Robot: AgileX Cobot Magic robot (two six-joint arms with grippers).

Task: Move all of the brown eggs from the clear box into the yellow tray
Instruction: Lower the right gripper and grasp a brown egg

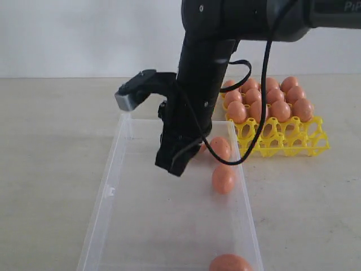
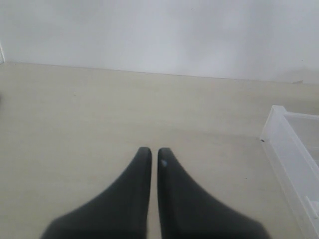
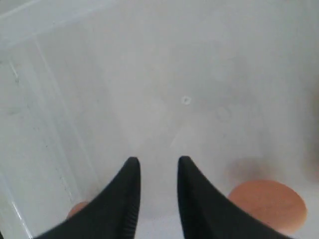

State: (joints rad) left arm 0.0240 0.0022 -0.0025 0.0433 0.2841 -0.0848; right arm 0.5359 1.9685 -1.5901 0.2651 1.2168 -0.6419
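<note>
The clear box [image 1: 113,192] lies in the middle of the table, and three brown eggs [image 1: 224,179] rest along its right wall. My right gripper [image 1: 172,164] hovers above the box, left of the two farther eggs. In the right wrist view its fingers [image 3: 157,162] stand open over the bare box floor with nothing between them. One egg [image 3: 269,204] lies just beside one finger, and a sliver of another egg [image 3: 75,209] shows past the other finger. The yellow tray [image 1: 282,138] at the back right holds several brown eggs [image 1: 271,99]. My left gripper [image 2: 154,152] is shut and empty above the table, beside a corner of the clear box [image 2: 294,149].
The right arm hangs over the back of the box, its black cable [image 1: 248,113] looping across the box's right edge in front of the yellow tray. The tray's front row of cups [image 1: 293,141] holds no eggs. A pale wall [image 1: 84,34] closes off the back of the table.
</note>
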